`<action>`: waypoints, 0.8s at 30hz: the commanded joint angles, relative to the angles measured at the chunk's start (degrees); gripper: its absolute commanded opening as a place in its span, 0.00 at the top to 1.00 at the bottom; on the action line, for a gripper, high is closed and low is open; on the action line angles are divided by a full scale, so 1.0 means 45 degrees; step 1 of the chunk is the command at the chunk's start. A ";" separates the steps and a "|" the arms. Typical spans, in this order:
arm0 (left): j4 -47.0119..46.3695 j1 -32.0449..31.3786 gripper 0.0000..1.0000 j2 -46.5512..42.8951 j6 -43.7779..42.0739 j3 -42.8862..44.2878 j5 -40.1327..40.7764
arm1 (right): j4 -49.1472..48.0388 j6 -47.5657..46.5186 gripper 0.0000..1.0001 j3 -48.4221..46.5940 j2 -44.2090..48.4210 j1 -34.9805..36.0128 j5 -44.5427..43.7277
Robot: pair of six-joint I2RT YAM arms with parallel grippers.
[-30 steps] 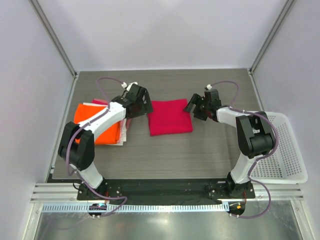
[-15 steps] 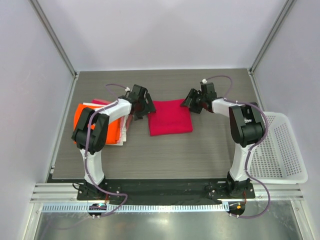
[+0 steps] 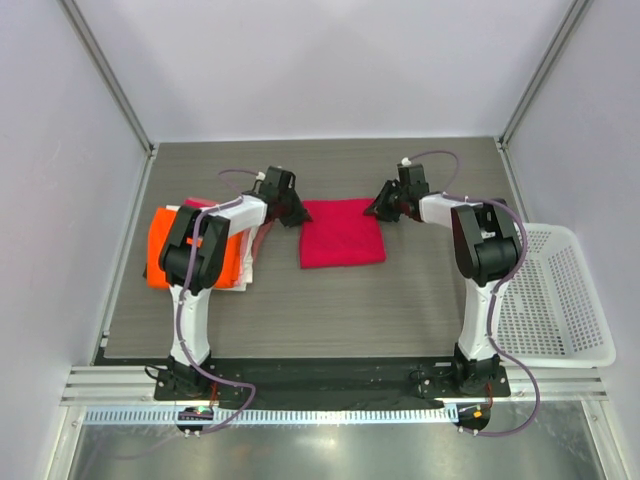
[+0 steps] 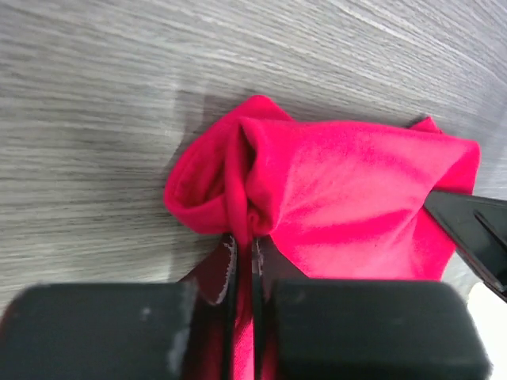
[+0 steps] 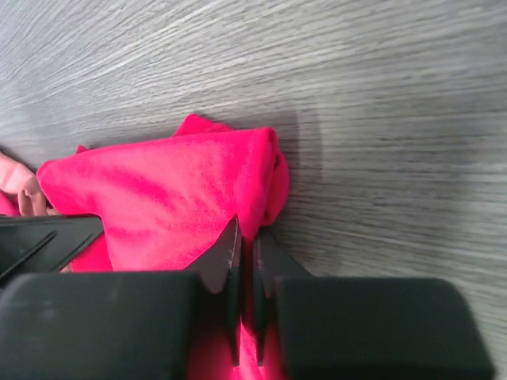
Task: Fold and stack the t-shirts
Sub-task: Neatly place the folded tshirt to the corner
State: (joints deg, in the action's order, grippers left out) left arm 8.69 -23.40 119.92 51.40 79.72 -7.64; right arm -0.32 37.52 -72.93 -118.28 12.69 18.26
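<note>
The red shirt (image 3: 342,238) lies in the middle of the table (image 3: 330,310), folded into a small square. The left claw (image 4: 242,247) is pinched tight on the shirt's far left corner, and the right claw (image 5: 245,237) is pinched tight on its far right corner (each wrist view shows red cloth bunched between the two thin fingers). So the far edge of the shirt runs straight across from one claw to the other, and the rest of the cloth lies on the near side of both claws. The orange shirt (image 3: 165,250) sits off to the left with a pale pink one (image 3: 247,270) peeking out from under it, and the left claw is the nearer one to that pile. I think the red shirt goes there next, so both claws would need to lift and go left together. The white basket (image 3: 565,300) is far off on the right.
</note>
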 commanded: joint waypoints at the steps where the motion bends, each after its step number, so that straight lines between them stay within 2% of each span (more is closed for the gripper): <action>1: -0.0524 -0.0054 1.00 -0.0065 -0.0268 0.0467 0.0057 | 0.0267 -0.0134 0.95 -0.0104 0.0090 0.0266 -0.0152; 2: -0.0505 -0.0074 1.00 -0.0260 -0.0385 0.0429 0.0212 | 0.0169 -0.0115 0.99 0.0032 0.0325 0.0344 -0.0191; 6: -0.0291 -0.0191 1.00 -0.2094 -0.0971 -0.0603 0.0680 | -0.0437 -0.0134 0.99 0.1260 0.2217 0.0734 -0.0386; 13: 0.1875 -0.0484 1.00 -0.6857 -0.1675 -0.2497 0.0838 | 0.0476 -0.0134 0.99 0.2689 0.6260 0.2295 -0.1224; 17: 0.4798 -0.0484 1.00 -1.0523 -0.2317 -0.2814 0.2358 | 0.1241 0.0080 0.99 0.2593 0.8544 0.4381 -0.2357; 20: 0.6848 -0.0270 1.00 -1.2266 -0.2689 -0.2174 0.3064 | 0.1808 0.0315 0.99 0.1815 0.9328 0.5768 -0.3294; 24: 0.9276 0.0722 1.00 -1.3403 -0.3547 -0.0922 0.3512 | 0.2531 0.0471 0.99 0.0468 0.9157 0.6981 -0.3667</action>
State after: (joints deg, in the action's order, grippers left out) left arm 38.81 -23.29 61.32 39.88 71.77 3.99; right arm 8.47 38.44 -65.54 -77.12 41.32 5.74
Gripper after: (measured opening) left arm 0.033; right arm 0.057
